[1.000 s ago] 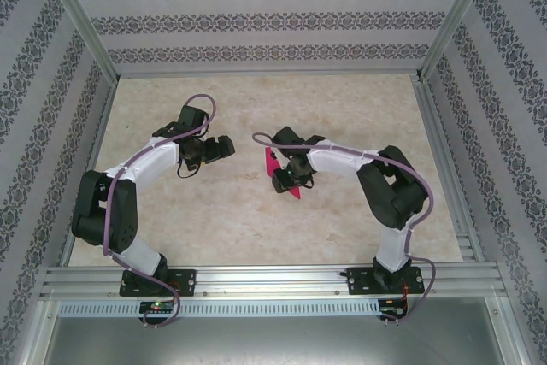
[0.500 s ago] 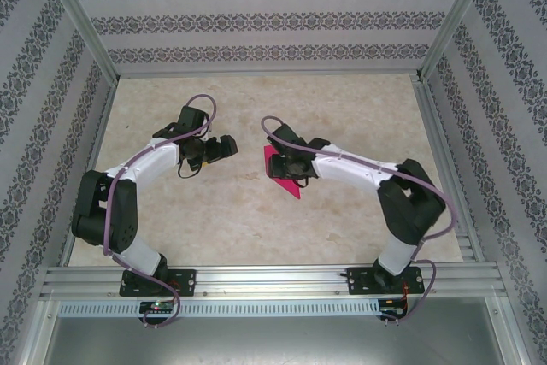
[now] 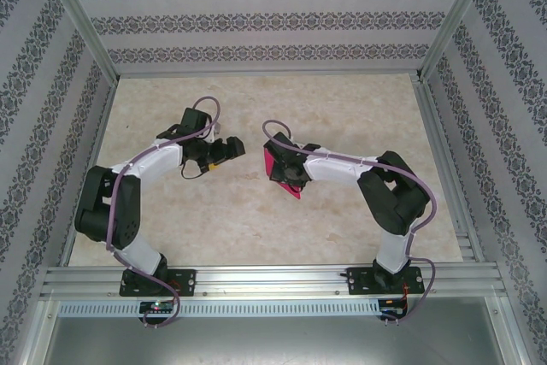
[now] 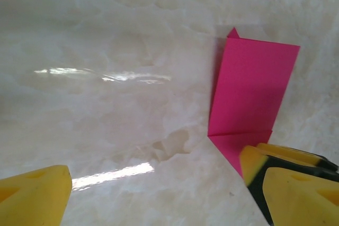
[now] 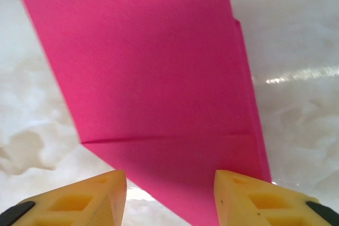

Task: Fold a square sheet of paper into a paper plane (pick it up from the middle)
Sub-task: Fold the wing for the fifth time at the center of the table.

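Observation:
The square sheet of paper (image 3: 270, 162) is magenta pink and lies flat on the table's middle. It is folded into a narrow strip with a slanted, pointed end. My right gripper (image 3: 287, 179) hovers right over it, open. In the right wrist view its yellow fingers straddle the pointed end of the paper (image 5: 159, 78), and the gripper (image 5: 169, 199) holds nothing. My left gripper (image 3: 232, 150) stands just left of the paper, wide open and empty. In the left wrist view the paper (image 4: 249, 88) lies ahead on the right, its point beside the right finger of the gripper (image 4: 153, 189).
The marble-patterned tabletop (image 3: 214, 211) is bare around the paper. Patterned walls and aluminium frame posts (image 3: 81, 19) enclose it at the back and sides. A metal rail (image 3: 273, 279) carries both arm bases at the near edge.
My left gripper has shifted a little right, toward the paper. The right arm's elbow swung outward and came back, while its gripper stayed over the paper.

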Tool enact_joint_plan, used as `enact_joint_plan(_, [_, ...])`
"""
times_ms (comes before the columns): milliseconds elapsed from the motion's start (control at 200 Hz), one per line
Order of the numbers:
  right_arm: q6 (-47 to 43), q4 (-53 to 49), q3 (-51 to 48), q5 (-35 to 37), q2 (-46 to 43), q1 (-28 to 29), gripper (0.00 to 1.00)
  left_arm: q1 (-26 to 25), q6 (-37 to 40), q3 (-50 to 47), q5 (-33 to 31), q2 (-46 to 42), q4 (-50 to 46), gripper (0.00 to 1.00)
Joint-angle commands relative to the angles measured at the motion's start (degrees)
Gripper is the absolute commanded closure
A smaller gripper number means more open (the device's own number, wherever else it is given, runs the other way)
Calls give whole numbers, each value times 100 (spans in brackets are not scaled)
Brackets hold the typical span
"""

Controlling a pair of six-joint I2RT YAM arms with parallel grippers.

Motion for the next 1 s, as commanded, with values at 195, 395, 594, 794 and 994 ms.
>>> enact_joint_plan(195, [27,685,-606,-359,-127,-225,53,-288,-406,-29,964,484,805,13])
enact_joint_plan(395, [-1849,881,-832,-682,151,-5,58,-295,-371,-21,447,405,581,14])
enact_joint_plan(594, [-3745,388,-1007,-650,-28,-22,64,-291,-382,-86,187,303,480,13])
enact_joint_plan(794, [-3587,593,-918,-1084,-812,-236,60,-295,-500,-220,219,262,581,14])
enact_joint_plan(994, [-1580,1096,-925,-940,-1210,-253,59,-321,-578,-281,293,244,642,14])
